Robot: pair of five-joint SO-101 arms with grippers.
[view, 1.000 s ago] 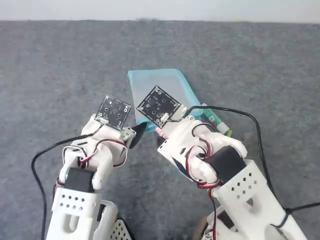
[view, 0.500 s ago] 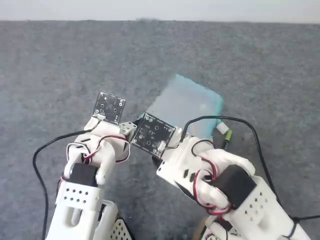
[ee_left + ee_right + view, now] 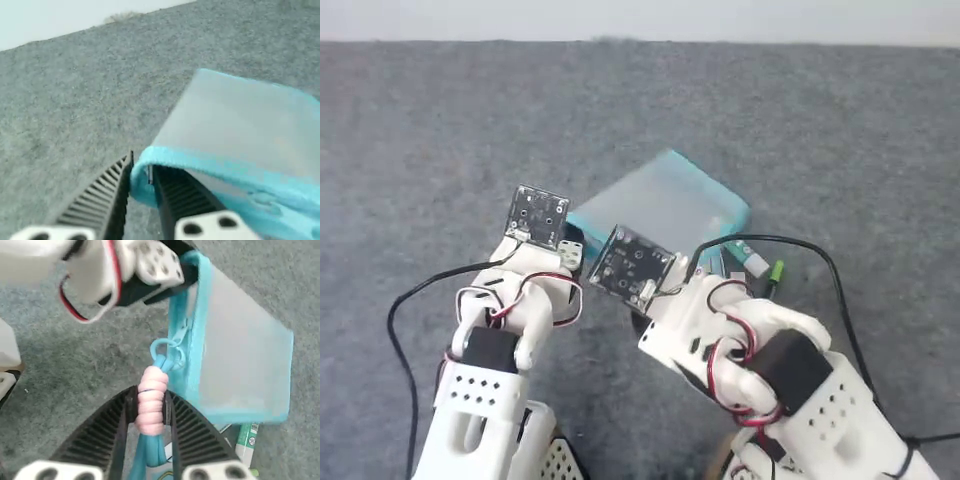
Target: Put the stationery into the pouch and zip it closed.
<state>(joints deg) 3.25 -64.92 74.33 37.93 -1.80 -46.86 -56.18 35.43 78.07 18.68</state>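
Note:
A translucent pouch [image 3: 665, 205] with turquoise edging lies on the grey mat, lifted at its near corner. My left gripper [image 3: 141, 186] is shut on the pouch's [image 3: 240, 125] turquoise corner edge. My right gripper [image 3: 148, 410] is shut on the pink bead of the zipper pull [image 3: 151, 400], whose blue cord loops through the slider ring on the pouch [image 3: 240, 345]. A green and white pen [image 3: 752, 262] lies beside the pouch by the right arm; its end is seen as the pen [image 3: 246, 442] past the pouch's corner.
Grey felt mat [image 3: 430, 150] covers the table, with open room to the left and far side. A black cable [image 3: 820, 250] arcs over the right arm. The two arms stand close together at the near side.
The pouch swung from pointing away to lying tilted toward the right, then settled lower. The right arm pulled back toward the near side; the left gripper closed in on the pouch's corner.

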